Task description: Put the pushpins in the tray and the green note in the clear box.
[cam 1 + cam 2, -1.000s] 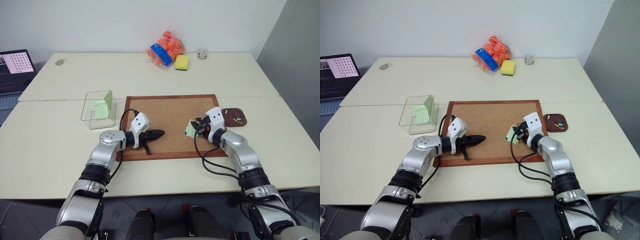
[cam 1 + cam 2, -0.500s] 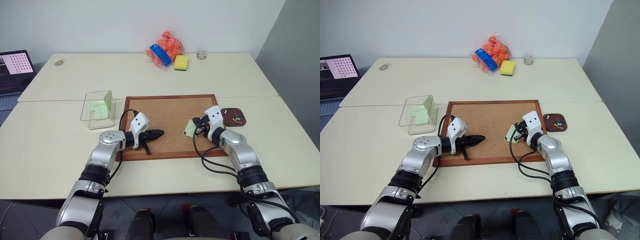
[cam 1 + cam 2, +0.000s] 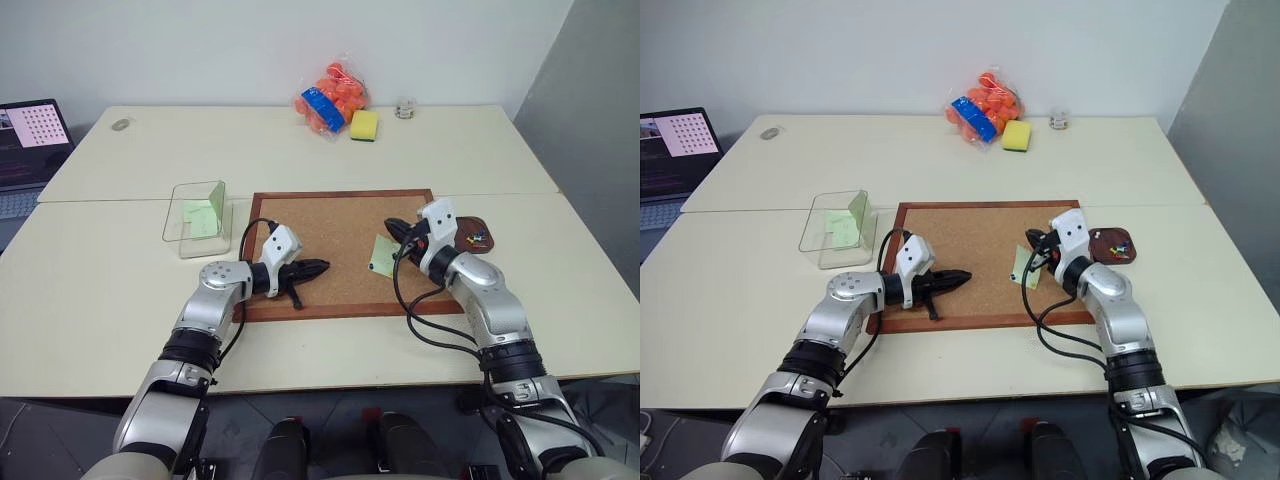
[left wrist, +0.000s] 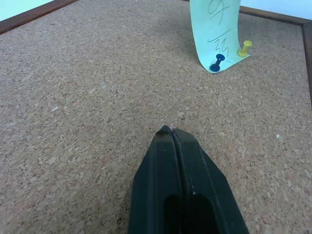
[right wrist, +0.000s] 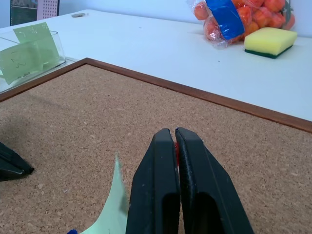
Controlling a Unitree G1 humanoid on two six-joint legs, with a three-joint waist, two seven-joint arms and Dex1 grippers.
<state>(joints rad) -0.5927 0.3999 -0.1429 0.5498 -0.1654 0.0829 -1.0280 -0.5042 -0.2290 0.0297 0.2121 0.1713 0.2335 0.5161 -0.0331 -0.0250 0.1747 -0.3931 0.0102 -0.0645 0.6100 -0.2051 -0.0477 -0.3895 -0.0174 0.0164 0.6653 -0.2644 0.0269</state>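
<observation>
Sponge beside, perhaps touching, orange bag

Office or lab, pale tables, laptop, bare wall

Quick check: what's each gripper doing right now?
Left gripper: shut, empty, over the corkboard.
Right gripper: shut on a red pushpin.

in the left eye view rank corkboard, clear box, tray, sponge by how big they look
Largest to smallest:
1. corkboard
2. clear box
3. tray, partly hidden by the right arm
4. sponge, farther from the camera, so its rank against the tray is unsure
</observation>
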